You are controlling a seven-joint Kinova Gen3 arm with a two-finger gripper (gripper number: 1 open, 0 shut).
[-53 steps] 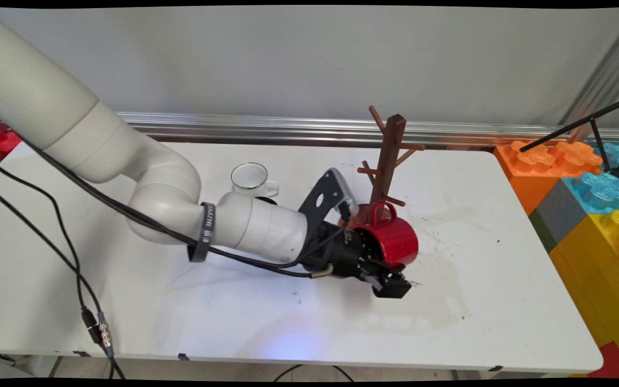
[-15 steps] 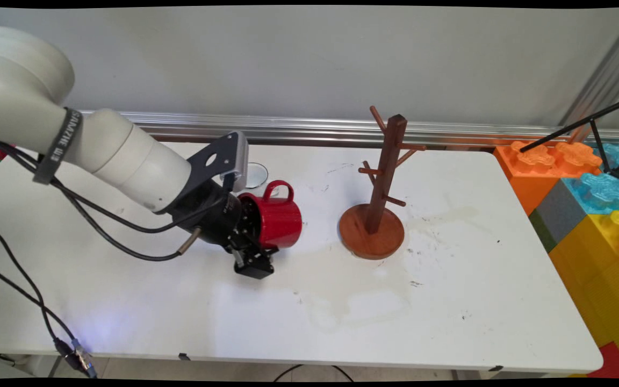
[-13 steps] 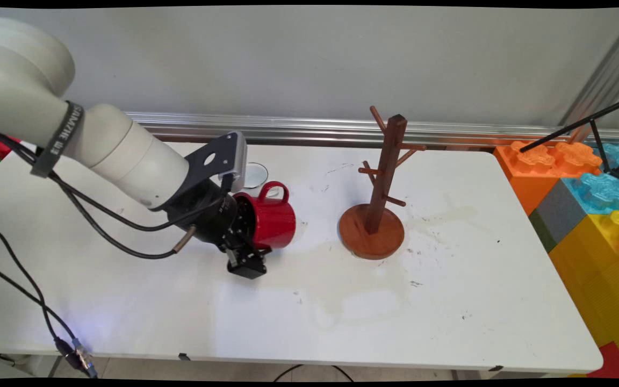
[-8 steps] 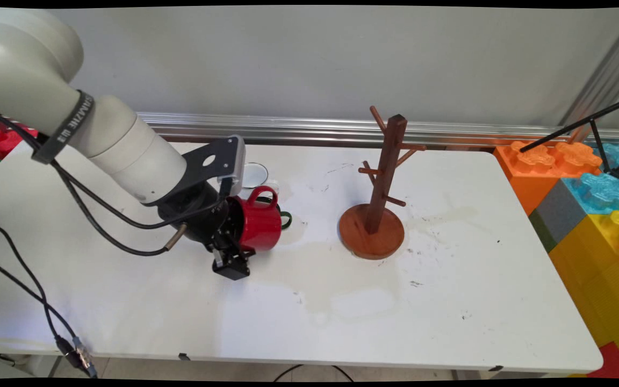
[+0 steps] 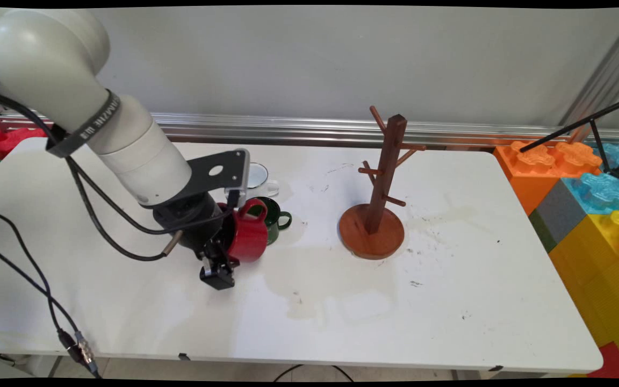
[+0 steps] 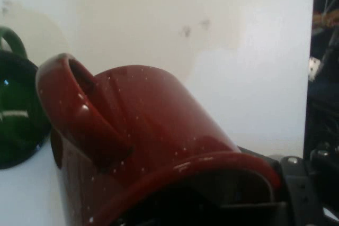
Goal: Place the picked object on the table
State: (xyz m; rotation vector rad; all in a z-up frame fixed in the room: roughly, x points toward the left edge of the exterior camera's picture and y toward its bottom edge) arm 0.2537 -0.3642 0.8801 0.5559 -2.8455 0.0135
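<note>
Near edge of the table [image 5: 449,322]: black cables [image 5: 30,271] hang off the arm at the left and run below the table edge. A pale dried stain [image 5: 336,293] spreads over the middle of the top.

Gripper [image 5: 227,262]: low over the table, left of centre, closed on the rim of the red mug [image 5: 247,239]. One finger shows outside the wall. The other I judge to be inside the mouth, since the hand view shows the rim running across the linkage. The mug is held on its side, mouth toward the wrist, base pointing away and handle uppermost. Cannot tell whether its underside touches the table or hangs just clear.

Just beyond the red mug: green mug [image 5: 273,216], upright on the table, handle to the right. The two are very close; contact cannot be confirmed from either view.

Behind those, partly hidden by the camera bracket: white enamel mug [image 5: 260,177], upright.

Right of centre, well apart from the gripper: wooden mug tree [image 5: 372,234] on its round base. All visible pegs are bare.

Far side: metal rail [image 5: 299,128] along the wall. Stacked plastic blocks [image 5: 583,199] stand off the table's right end.

Status as it lies: one mug in grasp, two standing, none on the tree.
</note>
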